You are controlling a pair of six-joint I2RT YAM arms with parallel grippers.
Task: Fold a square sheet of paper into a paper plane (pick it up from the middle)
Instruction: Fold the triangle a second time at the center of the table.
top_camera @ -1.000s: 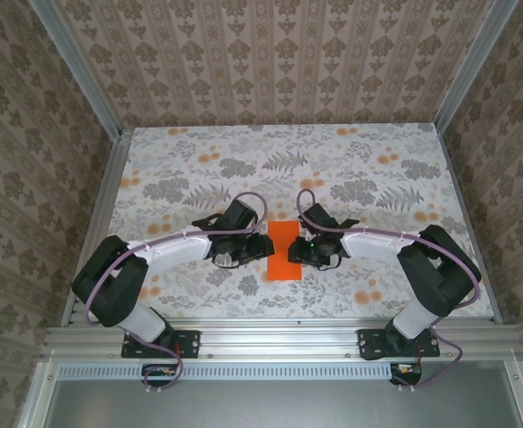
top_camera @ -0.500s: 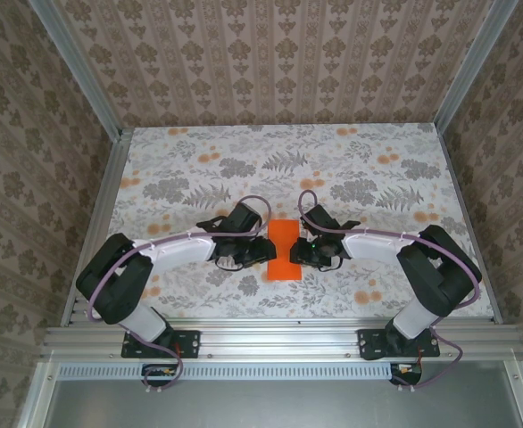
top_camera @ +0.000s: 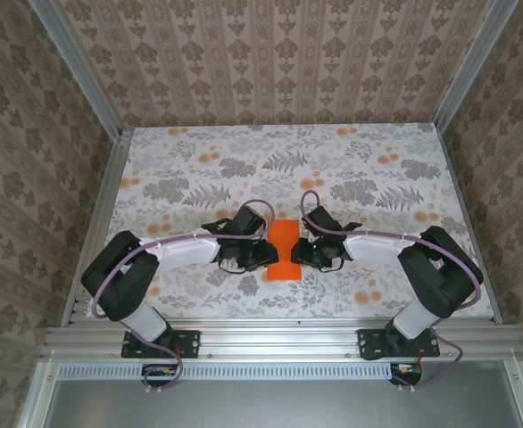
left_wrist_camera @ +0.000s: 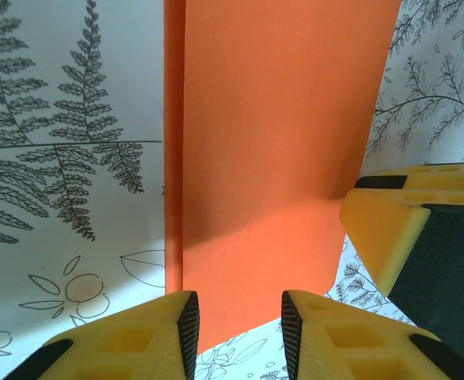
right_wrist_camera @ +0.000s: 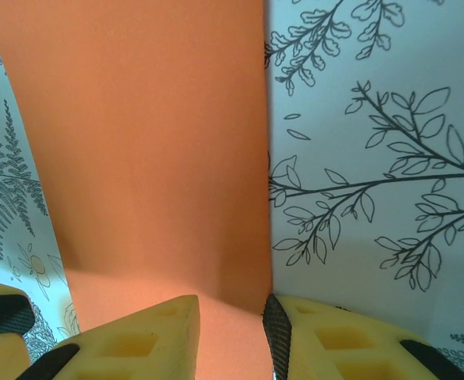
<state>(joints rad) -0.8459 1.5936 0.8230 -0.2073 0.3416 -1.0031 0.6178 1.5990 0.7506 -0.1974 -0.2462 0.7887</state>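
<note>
The orange sheet [top_camera: 285, 250], folded to a tall narrow rectangle, lies flat on the patterned surface [top_camera: 360, 169] at the lower centre of the top view. The left gripper [top_camera: 260, 252] and right gripper [top_camera: 308, 251] crowd it from either side.

In the left wrist view, the left gripper's fingers [left_wrist_camera: 176, 332] stand narrow at the bottom of the frame. A slim gap is open between them, and the sheet's near edge runs across it. The right wrist view shows the same: narrow fingers [right_wrist_camera: 161, 332], a small gap, the paper's edge lying in it. Neither pair looks clamped on the paper.

The main risk is a missed pinch. The sheet lies flat, so fingers closing over it may scrape the surface and push the edge away or buckle it. A thin strip of a lower layer peeks out along the left edge in the left wrist view. A grip could therefore catch one layer alone and pull the fold open. With both grippers this near each other, uneven pulls could skew or tear the paper, or the fingers could collide.
</note>
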